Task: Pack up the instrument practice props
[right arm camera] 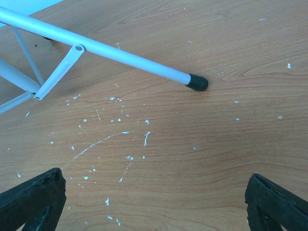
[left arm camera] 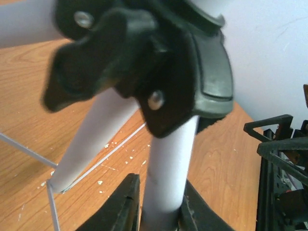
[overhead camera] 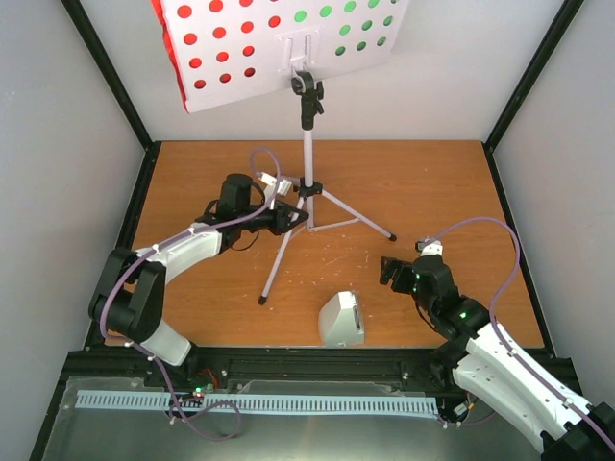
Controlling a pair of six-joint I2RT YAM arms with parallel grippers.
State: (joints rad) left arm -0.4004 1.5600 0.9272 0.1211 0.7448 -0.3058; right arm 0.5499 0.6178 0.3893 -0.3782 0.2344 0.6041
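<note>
White arms point(overhead camera: 183, 252), purple cables point(overhead camera: 480, 223), blk L hand point(overhead camera: 296, 217), blk R hand point(overhead camera: 392, 272)

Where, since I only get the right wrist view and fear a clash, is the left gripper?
Observer: The left gripper is at the tripod hub, fingers closed on a silver tube.
Operator: And the metronome?
Observer: The white metronome sits on the table, near and left of the right gripper, not touching.
Operator: The sheets?
Observer: A red sheet and a green sheet show through the white music stand holes.
</note>
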